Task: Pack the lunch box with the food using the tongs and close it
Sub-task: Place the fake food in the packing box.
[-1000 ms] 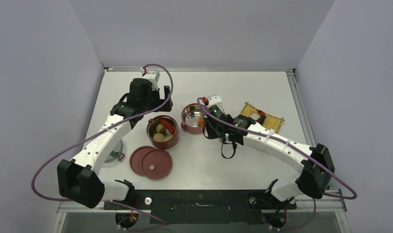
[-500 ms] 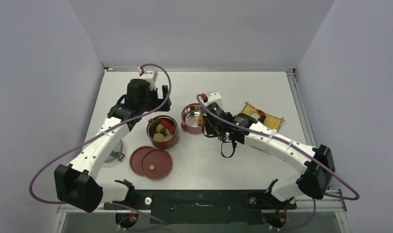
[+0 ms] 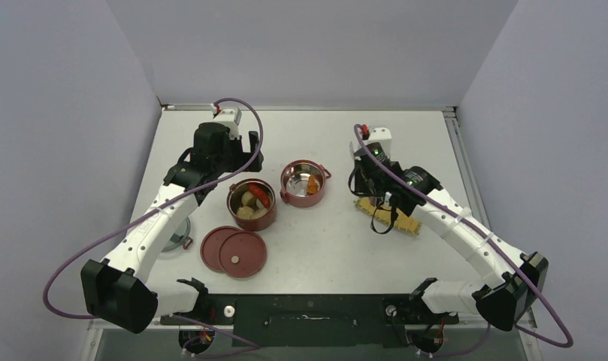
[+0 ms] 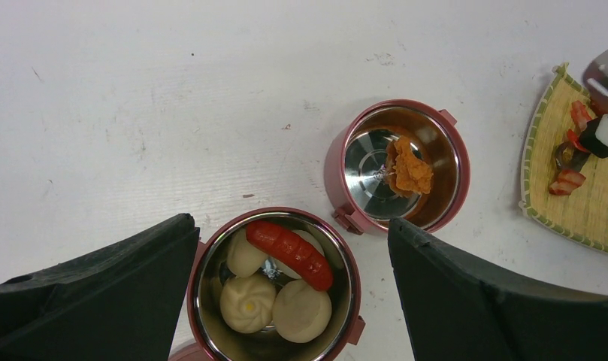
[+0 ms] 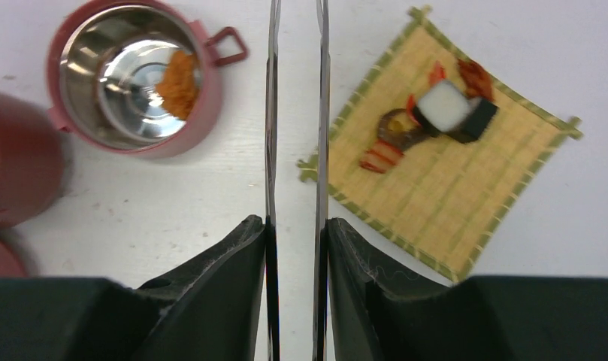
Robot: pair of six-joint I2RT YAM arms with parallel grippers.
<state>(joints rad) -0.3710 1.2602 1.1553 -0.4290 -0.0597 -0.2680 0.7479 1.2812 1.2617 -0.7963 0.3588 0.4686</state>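
Two dark-red lunch box bowls stand mid-table. One bowl [image 3: 251, 204] [image 4: 274, 289] holds four pale balls and a red sausage [image 4: 289, 254]. The other bowl [image 3: 304, 183] [image 5: 131, 75] holds an orange bit [image 4: 409, 167]. My left gripper [image 4: 289, 226] hangs open above the first bowl, touching nothing. The right gripper [image 5: 296, 233] is shut on the silver tongs [image 5: 272, 113], whose two arms point out between the second bowl and the yellow mat [image 5: 451, 165]. On the mat lie red food pieces [image 5: 379, 158] and a white-and-black piece [image 5: 457, 109]. Nothing shows between the tongs' arms.
Two flat dark-red lids [image 3: 234, 252] lie overlapping in front of the bowls. A round greyish lid [image 3: 176, 233] sits partly under the left arm. The right arm [image 3: 451, 226] hides much of the mat [image 3: 387, 214] in the top view.
The right arm has swung right, away from the second bowl, to over the mat. The mat has not moved. The left arm barely moved.
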